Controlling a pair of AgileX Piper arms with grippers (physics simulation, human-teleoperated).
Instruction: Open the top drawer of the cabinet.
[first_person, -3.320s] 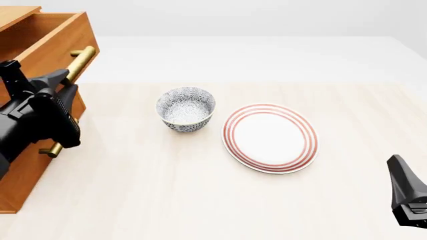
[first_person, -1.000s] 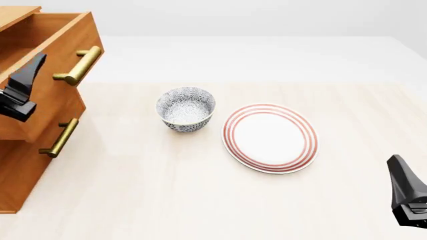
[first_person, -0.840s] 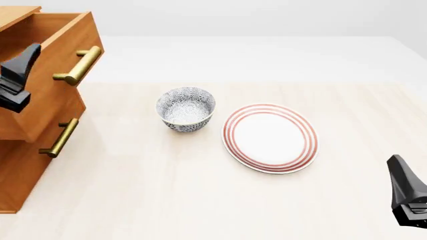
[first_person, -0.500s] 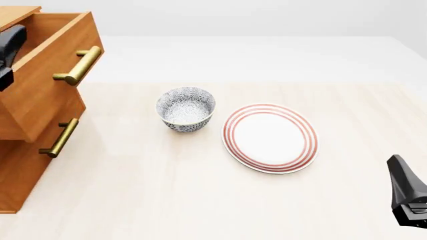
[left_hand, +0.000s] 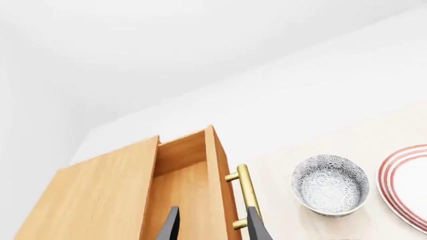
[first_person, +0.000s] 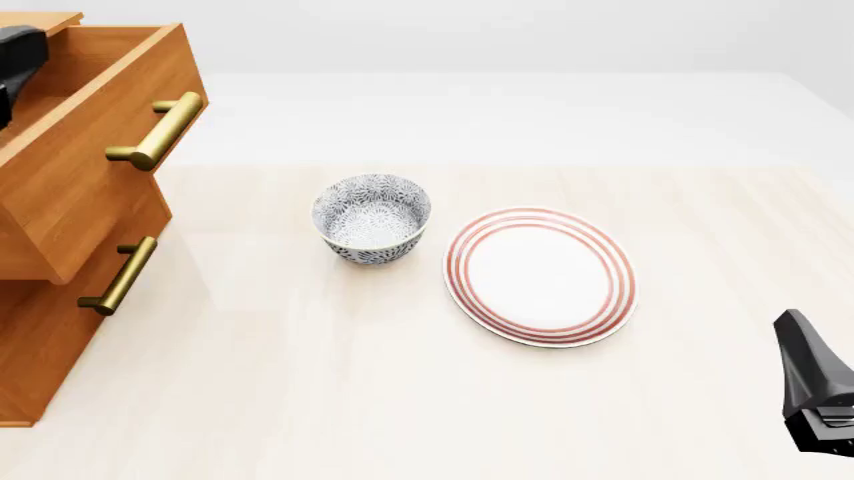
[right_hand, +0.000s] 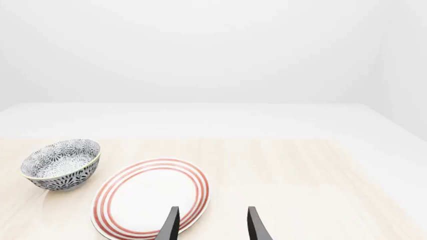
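Observation:
The cabinet (first_person: 54, 330) stands at the table's left edge. Its top drawer (first_person: 94, 170) is pulled out and juts past the drawer below, brass bar handle (first_person: 158, 130) free. In the left wrist view my left gripper (left_hand: 213, 227) hangs open above the top drawer (left_hand: 183, 190), one finger over the inside, the other over the handle (left_hand: 245, 192), holding nothing. In the front view only its black body (first_person: 16, 55) shows at the far left, over the drawer. My right gripper (right_hand: 212, 226) is open and empty, low at the near right (first_person: 814, 395).
A blue-patterned bowl (first_person: 372, 217) sits mid-table, with a red-ringed white plate (first_person: 541, 275) to its right. The second drawer's brass handle (first_person: 118, 275) sticks out below the top drawer. The plate (right_hand: 152, 197) lies just ahead of the right gripper.
My left gripper has left the top drawer's handle and risen up and back to the far left, over the drawer. The drawer stays pulled out. The right arm has not moved.

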